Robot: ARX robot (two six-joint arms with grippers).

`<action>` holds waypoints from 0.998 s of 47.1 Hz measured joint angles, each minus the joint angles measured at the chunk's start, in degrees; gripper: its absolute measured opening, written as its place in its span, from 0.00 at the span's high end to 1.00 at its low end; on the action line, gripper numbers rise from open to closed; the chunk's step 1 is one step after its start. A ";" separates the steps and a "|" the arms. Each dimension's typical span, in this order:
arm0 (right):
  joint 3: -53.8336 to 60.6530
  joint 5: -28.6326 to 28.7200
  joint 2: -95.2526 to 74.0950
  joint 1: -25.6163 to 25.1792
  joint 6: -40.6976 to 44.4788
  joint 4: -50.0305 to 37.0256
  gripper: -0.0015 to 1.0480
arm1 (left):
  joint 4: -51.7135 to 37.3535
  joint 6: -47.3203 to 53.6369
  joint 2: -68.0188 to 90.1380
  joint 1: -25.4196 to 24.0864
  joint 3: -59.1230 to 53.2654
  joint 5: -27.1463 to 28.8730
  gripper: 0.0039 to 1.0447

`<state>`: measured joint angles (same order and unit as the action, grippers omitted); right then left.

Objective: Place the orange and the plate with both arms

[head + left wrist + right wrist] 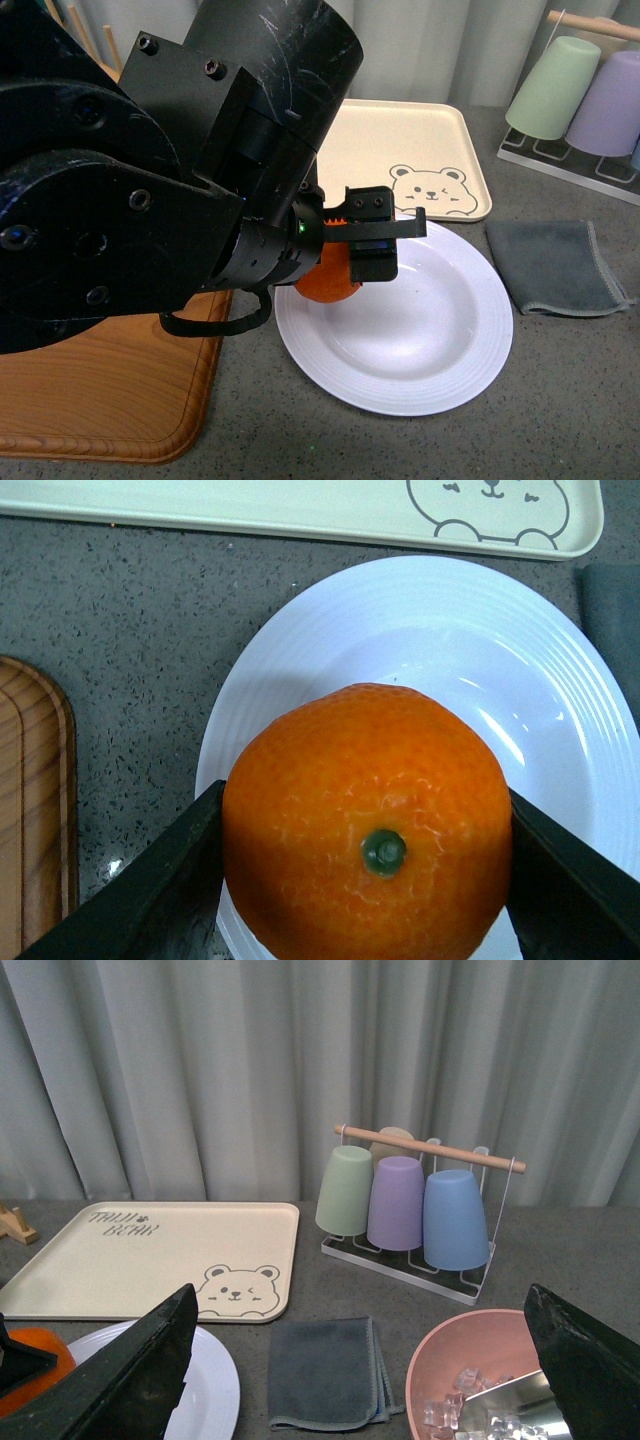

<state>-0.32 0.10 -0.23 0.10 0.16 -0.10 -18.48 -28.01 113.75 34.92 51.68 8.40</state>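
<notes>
Over the nine-o'clock rim of the white plate (pixel 440 370), the left gripper (pixel 372 240) clenches the orange (pixel 328 282). The plate's well lies toward three o'clock. The right gripper (pixel 360 1370) hangs well apart, jaws spread and empty.

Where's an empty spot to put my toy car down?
Bare counter in front of the grey cloth, right of the plate. The bear tray looks bare too, where visible. The plate's left edge is crowded: the left gripper holds the orange there.
</notes>
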 joint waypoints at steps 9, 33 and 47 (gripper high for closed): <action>0.00 0.00 0.00 0.00 0.00 0.00 0.09 | 0.11 -1.25 0.87 0.61 -0.02 0.20 0.35; 0.00 0.00 0.00 0.00 0.00 0.00 0.09 | 0.33 -3.76 1.70 1.49 -0.13 -0.46 0.05; 0.00 0.00 0.00 0.00 -0.02 0.00 0.09 | 0.46 -3.76 1.20 1.18 -0.37 -0.31 0.06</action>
<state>-0.32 0.10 -0.23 0.10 0.14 -0.10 -18.02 -31.77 114.96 36.10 51.31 8.10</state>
